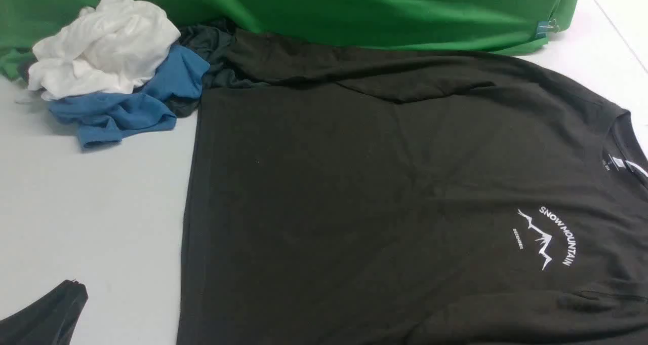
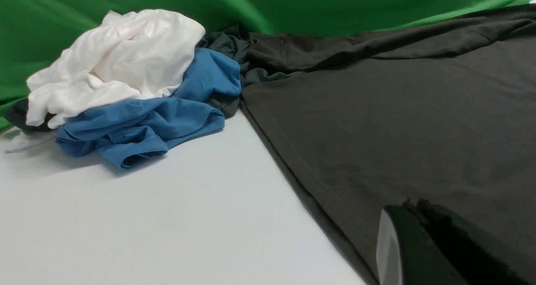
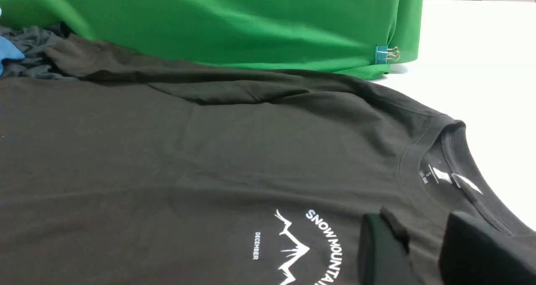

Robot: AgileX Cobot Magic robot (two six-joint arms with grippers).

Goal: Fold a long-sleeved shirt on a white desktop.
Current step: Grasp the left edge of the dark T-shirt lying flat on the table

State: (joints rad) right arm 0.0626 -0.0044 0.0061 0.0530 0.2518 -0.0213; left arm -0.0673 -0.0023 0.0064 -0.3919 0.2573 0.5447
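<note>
The long-sleeved shirt (image 1: 385,198) lies flat, front up, on the white desktop (image 1: 91,208). It is black-brown, with a white SNOW MOUNTAIN print (image 1: 549,236) near the crew neck (image 1: 625,142) at the right. One sleeve (image 1: 354,66) lies along its far edge. My left gripper (image 2: 412,203) is shut with nothing in it; in the front view its dark tip (image 1: 73,289) sits over bare desktop beside the shirt's hem. My right gripper (image 3: 423,230) hangs open above the chest, between the print (image 3: 322,239) and the collar (image 3: 444,151), and shirt cloth shows in the gap. It does not show in the front view.
A crumpled white cloth (image 1: 106,46), a blue garment (image 1: 131,102) and a dark grey garment (image 1: 210,43) are piled at the back left, touching the shirt's far corner. A green cloth backdrop (image 1: 379,10) with a binder clip (image 3: 387,54) runs along the back.
</note>
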